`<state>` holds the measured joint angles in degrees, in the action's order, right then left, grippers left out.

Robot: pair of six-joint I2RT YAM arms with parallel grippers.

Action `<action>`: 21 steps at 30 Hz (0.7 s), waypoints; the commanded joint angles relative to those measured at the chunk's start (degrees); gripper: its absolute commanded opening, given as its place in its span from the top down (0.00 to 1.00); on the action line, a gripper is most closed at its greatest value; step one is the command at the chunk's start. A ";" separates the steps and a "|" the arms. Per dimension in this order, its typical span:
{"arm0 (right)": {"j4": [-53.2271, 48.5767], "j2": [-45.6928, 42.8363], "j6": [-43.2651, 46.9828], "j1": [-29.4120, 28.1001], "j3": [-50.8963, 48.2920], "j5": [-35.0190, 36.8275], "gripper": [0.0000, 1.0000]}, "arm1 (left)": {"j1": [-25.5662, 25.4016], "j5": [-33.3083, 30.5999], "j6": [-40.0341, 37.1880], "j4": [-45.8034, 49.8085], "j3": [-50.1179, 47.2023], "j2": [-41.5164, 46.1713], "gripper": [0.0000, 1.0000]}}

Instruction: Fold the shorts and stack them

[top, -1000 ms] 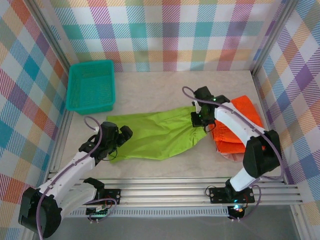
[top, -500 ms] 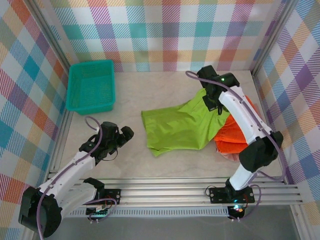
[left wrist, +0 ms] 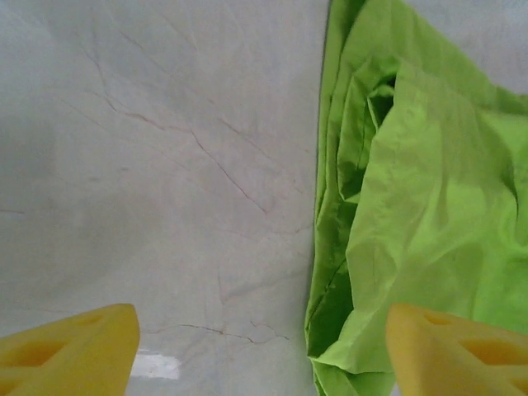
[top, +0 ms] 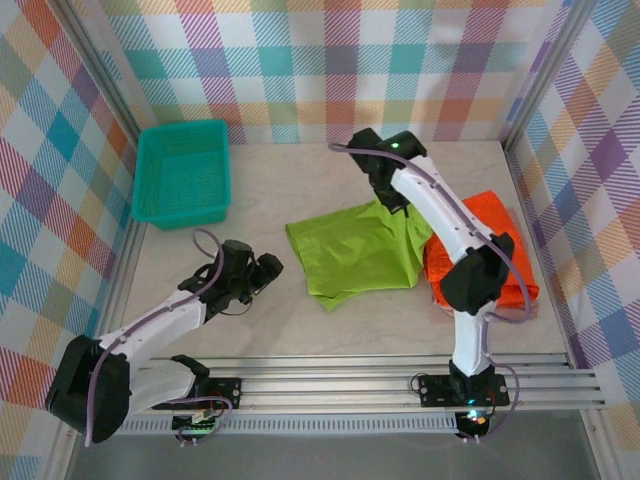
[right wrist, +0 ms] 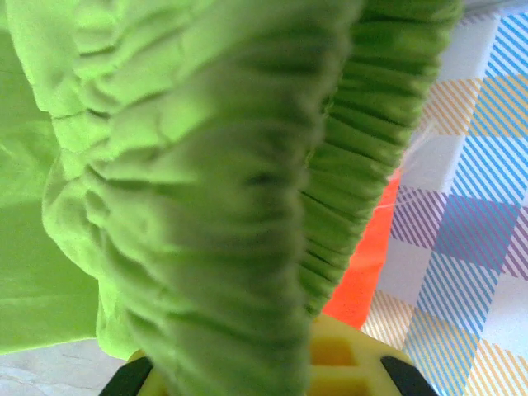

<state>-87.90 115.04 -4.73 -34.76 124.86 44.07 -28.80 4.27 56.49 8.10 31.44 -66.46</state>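
The right tool [top: 393,203] pinches the green shorts [top: 350,252] by the gathered waistband beside the orange shorts [top: 492,240]. The left tool [top: 268,268] is spread over the counter [top: 270,180].

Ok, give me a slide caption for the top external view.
Right gripper holds the lime green cloth shorts by the waistband beside the bright orange cloth shorts; left gripper hovers open nearby.

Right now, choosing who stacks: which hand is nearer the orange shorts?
Right: right hand grips the green shorts beside the orange shorts; left hand is far to their left.
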 commanded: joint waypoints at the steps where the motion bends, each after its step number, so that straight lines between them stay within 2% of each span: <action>1: -6.41 3.65 -5.05 -3.08 5.68 1.70 1.00 | -2.59 0.62 2.01 -5.47 2.25 -3.67 0.25; 9: -10.36 12.32 -8.14 -7.49 13.99 1.15 1.00 | -8.25 1.39 4.95 -15.74 4.28 -16.30 0.38; 12: -10.45 13.96 -8.59 -8.34 15.55 0.19 1.00 | -9.94 1.04 4.69 -16.14 5.85 -19.65 0.48; 18: -8.14 15.77 -8.63 -10.46 16.57 -5.77 1.00 | -10.93 0.35 5.29 -17.00 5.02 -24.33 0.74; 21: -7.17 16.93 -8.67 -11.60 17.01 -8.72 1.00 | -11.20 0.73 5.73 -18.32 4.51 -26.48 0.81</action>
<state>-92.23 130.39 -12.03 -44.69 139.81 39.33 -38.94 5.10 61.84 -8.91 36.27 -90.94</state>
